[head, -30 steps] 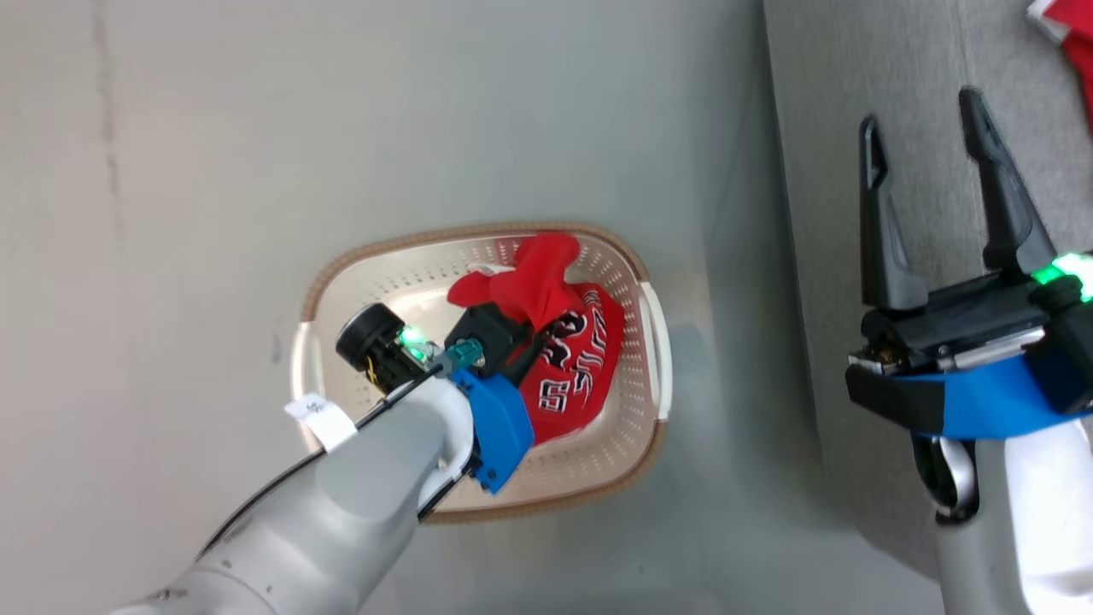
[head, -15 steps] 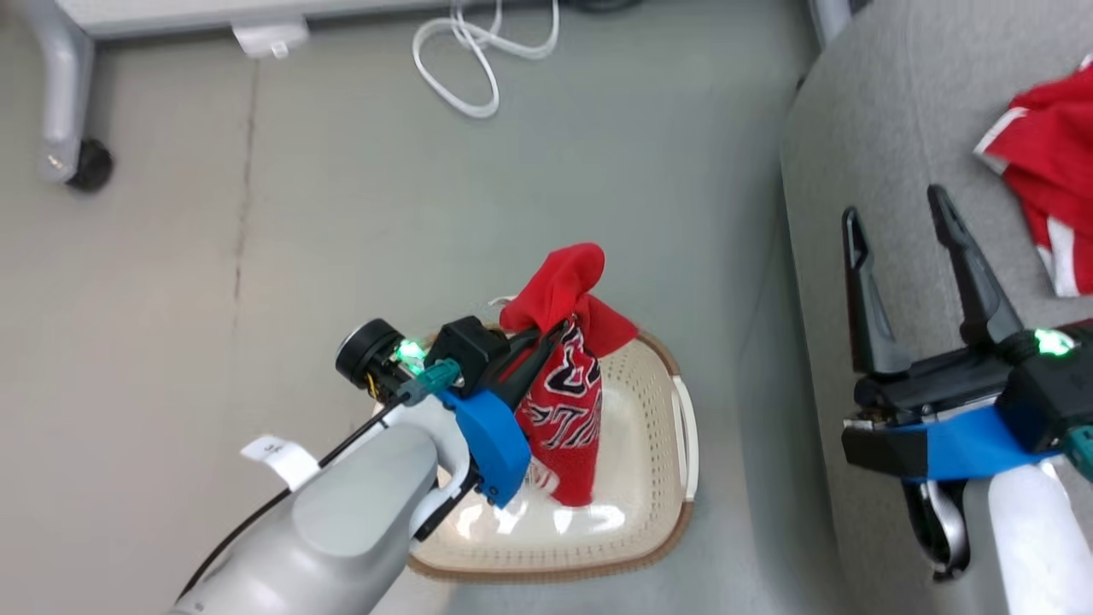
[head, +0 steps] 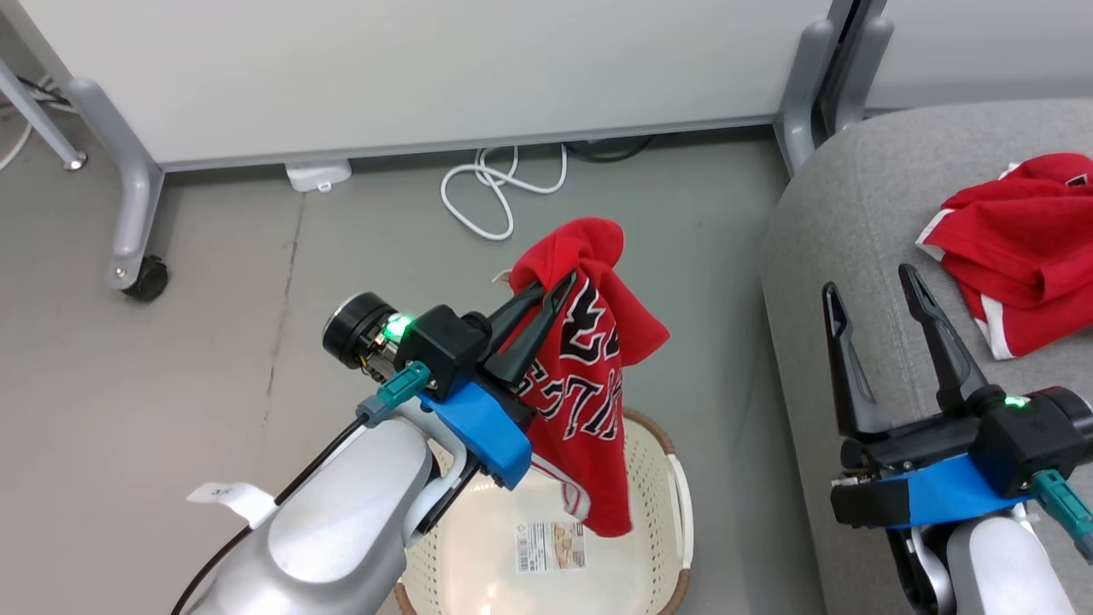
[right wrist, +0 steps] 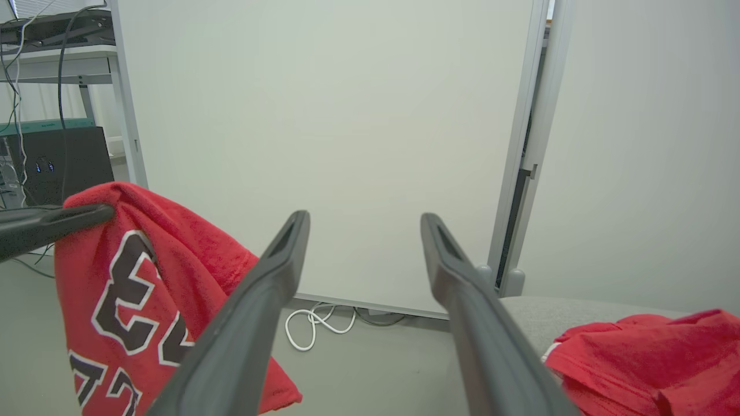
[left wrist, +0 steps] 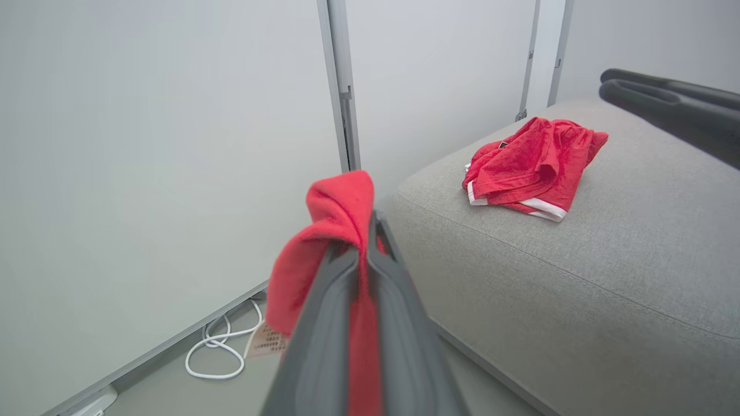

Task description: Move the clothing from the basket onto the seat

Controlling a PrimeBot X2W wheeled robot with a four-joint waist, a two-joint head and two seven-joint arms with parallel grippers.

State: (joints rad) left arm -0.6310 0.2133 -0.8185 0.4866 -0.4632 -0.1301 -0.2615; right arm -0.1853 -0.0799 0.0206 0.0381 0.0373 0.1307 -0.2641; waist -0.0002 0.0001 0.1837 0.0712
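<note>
Item: red jersey [head: 589,384], black-and-white lettering. Clamped by a bunched upper fold between the closed fingers of the left gripper [head: 557,284]; draped over and hanging below the fingertips, lower hem over the opening of the cream perforated basket [head: 680,504]. Inside the basket, a printed label [head: 549,547] on the bottom. To the right, grey seat [head: 820,213] bearing a second red garment [head: 1016,248] with white trim. Right gripper [head: 867,284] above the seat's near edge, fingers spread wide, holding nothing, apart from both garments. On the floor beyond, coiled white cable [head: 487,192].
</note>
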